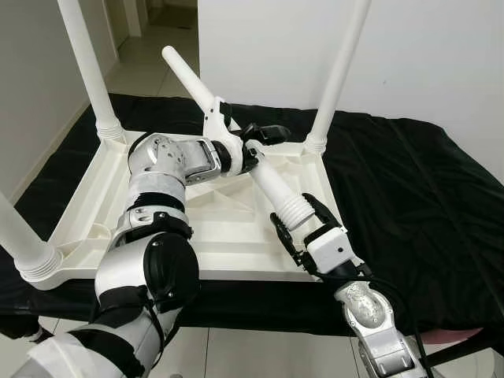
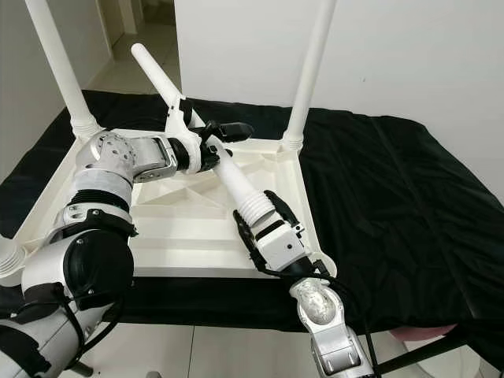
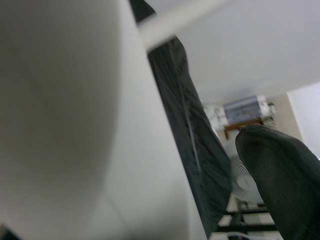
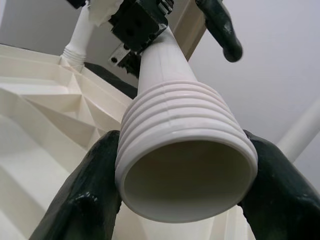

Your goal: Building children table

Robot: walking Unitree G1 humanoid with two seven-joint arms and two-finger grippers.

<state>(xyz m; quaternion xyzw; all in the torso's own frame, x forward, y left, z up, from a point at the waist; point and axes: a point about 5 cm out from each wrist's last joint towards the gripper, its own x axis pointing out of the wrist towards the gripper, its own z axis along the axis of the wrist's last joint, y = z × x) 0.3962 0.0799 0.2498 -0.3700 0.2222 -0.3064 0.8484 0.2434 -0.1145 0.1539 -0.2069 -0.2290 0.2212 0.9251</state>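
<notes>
The white children's table (image 1: pixel 228 236) lies upside down on a black cloth. Three legs stand fitted in it: far left (image 1: pixel 90 71), far right (image 1: pixel 335 79) and near left (image 1: pixel 20 236). A loose fourth leg (image 1: pixel 272 183) slants over the table's right half. My right gripper (image 1: pixel 303 222) is shut on its ribbed end (image 4: pixel 175 115) near the near-right corner, one finger (image 4: pixel 85 200) pressed on each side. My left gripper (image 1: pixel 246 135) is open around the leg's middle. One of its fingers (image 3: pixel 280 170) stands apart from the leg (image 3: pixel 65 125).
The black cloth (image 1: pixel 417 189) spreads wide to the right of the table. A white wall (image 1: pixel 425 47) stands behind. Tiled floor (image 1: pixel 150 55) runs off at the back left. Something pink (image 1: pixel 465 335) shows at the lower right edge.
</notes>
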